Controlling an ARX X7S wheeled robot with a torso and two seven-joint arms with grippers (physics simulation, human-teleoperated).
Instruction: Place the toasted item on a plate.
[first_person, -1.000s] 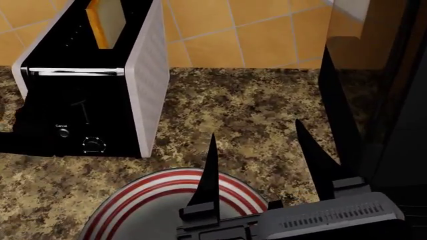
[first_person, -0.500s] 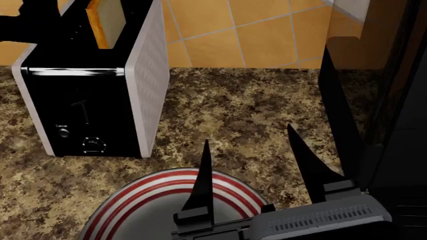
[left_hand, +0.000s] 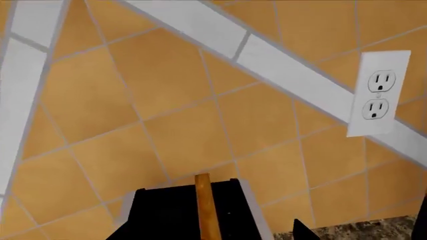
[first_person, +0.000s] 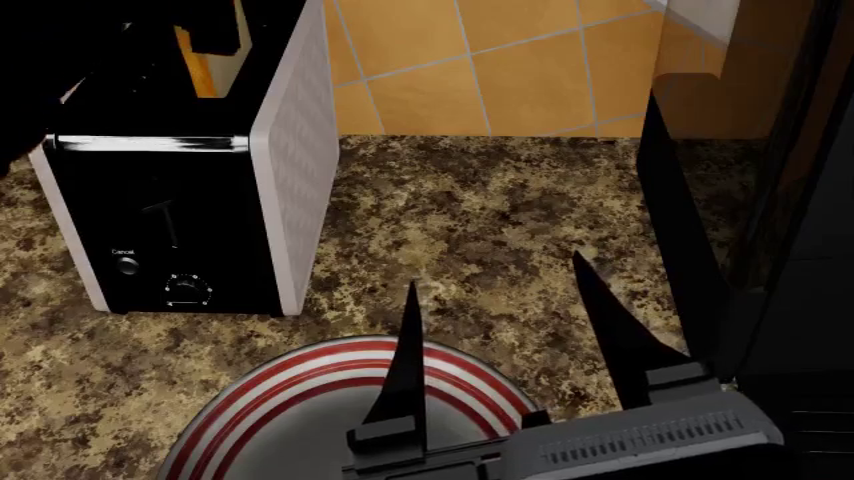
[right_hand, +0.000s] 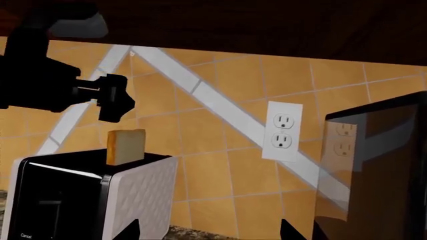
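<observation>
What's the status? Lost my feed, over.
Left hand above the black-and-white toaster, state unclear. Right hand open over the red-ringed round plate. Pale square toast slice upright in the slot, ungrasped. Nothing blocking.

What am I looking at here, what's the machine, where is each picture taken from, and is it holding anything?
This is a simulated two-armed robot at a kitchen counter. The head view looks down from its head: a black toaster stands on the speckled counter with a slice of toast sticking out of its slot, and a red-ringed plate lies nearer the robot. The two black spikes above the plate are the open fingers of the right gripper, holding nothing. The right wrist view, from that arm, shows the toaster, toast and the left gripper in the air above them, apart from the toast. The left wrist view looks past the toast's edge at the tiled wall and an outlet. Whether the left gripper is open, I cannot tell.
</observation>
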